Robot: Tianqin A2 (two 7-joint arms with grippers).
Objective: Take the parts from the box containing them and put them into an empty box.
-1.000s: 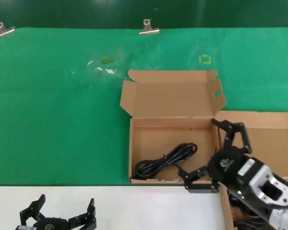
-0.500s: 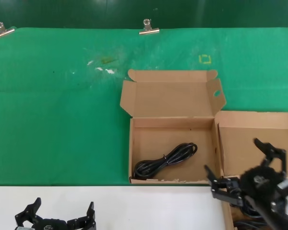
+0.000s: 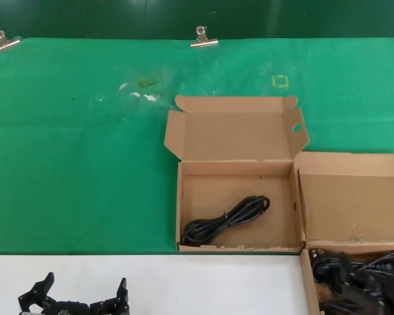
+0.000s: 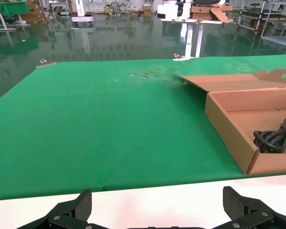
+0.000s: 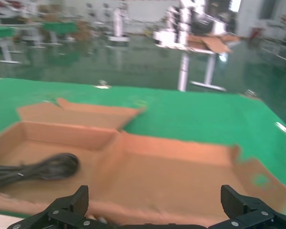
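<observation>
The empty box, its lid flap pierced by a round hole, sits mid-table and holds one black looped cable. The same cable also appears in the left wrist view. To its right lies the box containing the parts, its plain lid laid back and dark cables in its tray at the frame's lower right. My right gripper hangs open and empty over that box, its fingers wide apart; in the head view it is a dark blur among the cables. My left gripper waits open at the bottom left.
A green cloth covers the table and is clamped at the far edge by two metal clips. A white strip runs along the near edge. A small yellow square mark lies on the cloth behind the boxes.
My right gripper left the front right corner of the middle box and swung right and down over the right box. The left gripper sank slightly.
</observation>
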